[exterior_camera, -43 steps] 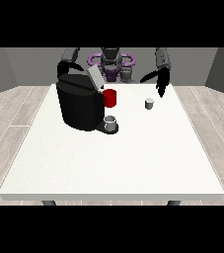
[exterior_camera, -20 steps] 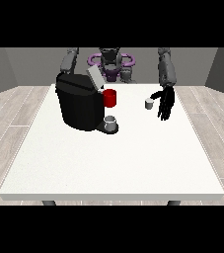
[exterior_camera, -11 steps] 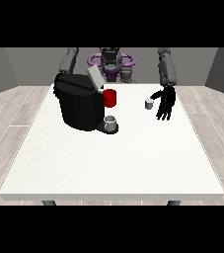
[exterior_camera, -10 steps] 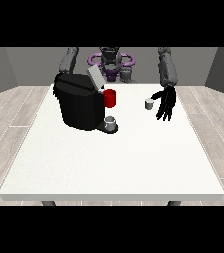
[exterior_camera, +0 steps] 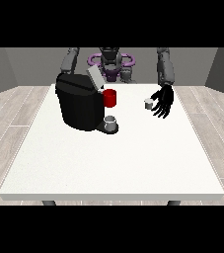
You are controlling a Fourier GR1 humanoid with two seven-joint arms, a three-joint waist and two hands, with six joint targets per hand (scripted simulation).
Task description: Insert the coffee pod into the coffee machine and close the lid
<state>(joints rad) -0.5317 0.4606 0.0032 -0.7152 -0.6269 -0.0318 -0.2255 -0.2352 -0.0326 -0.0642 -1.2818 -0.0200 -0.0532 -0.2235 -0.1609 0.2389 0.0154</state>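
Front view: nearest us on the white table (exterior_camera: 113, 168), a grey cup (exterior_camera: 111, 122) under the black coffee machine (exterior_camera: 79, 101), its lid (exterior_camera: 94, 77) raised; farther right, the pod (exterior_camera: 148, 103) beside our spread hand at the view's right (exterior_camera: 163, 100)

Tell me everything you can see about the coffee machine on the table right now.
The coffee machine is a bulky black box with rounded edges, plastic by the look of it, standing upright on the white table at the view's left. Its grey lid is tilted up, open. A red part sticks out of its side, and a small grey cup sits on its base below. No hand visibly touches it.
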